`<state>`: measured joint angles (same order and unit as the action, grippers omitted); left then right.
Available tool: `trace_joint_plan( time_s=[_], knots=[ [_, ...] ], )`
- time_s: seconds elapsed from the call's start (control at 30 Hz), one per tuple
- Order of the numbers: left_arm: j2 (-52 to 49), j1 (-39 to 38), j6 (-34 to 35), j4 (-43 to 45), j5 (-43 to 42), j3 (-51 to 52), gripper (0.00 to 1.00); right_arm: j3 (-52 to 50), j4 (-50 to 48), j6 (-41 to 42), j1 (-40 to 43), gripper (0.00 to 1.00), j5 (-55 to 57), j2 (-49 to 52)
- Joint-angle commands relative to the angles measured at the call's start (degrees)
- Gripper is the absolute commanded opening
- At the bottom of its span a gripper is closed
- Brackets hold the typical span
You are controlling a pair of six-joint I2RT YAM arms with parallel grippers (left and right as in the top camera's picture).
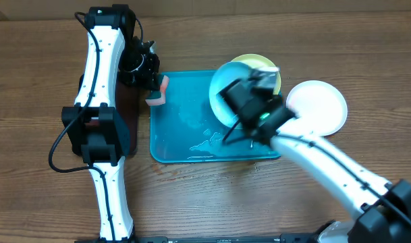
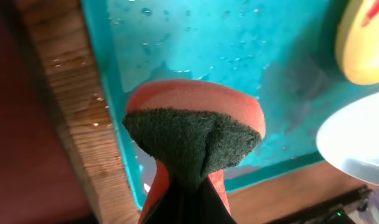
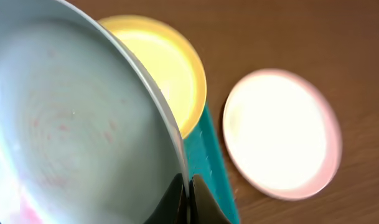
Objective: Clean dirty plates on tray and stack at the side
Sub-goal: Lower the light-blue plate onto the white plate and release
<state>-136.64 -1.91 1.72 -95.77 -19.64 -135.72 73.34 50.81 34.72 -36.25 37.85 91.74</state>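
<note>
My right gripper [image 3: 188,186] is shut on the rim of the pale blue plate [image 3: 71,130] and holds it tilted over the right part of the turquoise tray [image 1: 185,152]; faint pink smears show inside it. It shows in the overhead view [image 1: 222,101] too. The pale yellow plate [image 1: 262,67] lies under it at the tray's back right corner, with a red smear [image 2: 371,12]. The white plate [image 1: 320,104] lies on the table right of the tray. My left gripper [image 1: 154,91] is shut on an orange sponge with a dark scrub face [image 2: 192,140] over the tray's left edge.
A dark tray with red inside [image 2: 15,124] lies left of the turquoise tray, under the left arm. Water drops lie on the turquoise tray [image 2: 239,43]. The wooden table [image 1: 212,196] extends in front.
</note>
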Motion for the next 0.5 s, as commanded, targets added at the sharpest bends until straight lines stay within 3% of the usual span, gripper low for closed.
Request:
trace_joint_plan(
  time_s=[0.0, 0.17, 0.47],
  knots=[
    [4.68, -0.74, 3.69, 0.48, 4.63, -1.38, 0.04, 1.01, -0.55, -0.59, 8.83, 0.04, -19.89, -5.20],
    [9.33, -2.86, 7.91, 2.40, 10.60, -1.38, 0.04, 0.98, 0.44, -1.92, 24.02, 0.04, -30.71, -6.21],
    [12.24, -11.15, 17.27, 4.66, 25.07, -1.36, 0.04, 0.52, 1.97, -4.04, 46.88, 0.04, -32.79, -3.72]
  ],
)
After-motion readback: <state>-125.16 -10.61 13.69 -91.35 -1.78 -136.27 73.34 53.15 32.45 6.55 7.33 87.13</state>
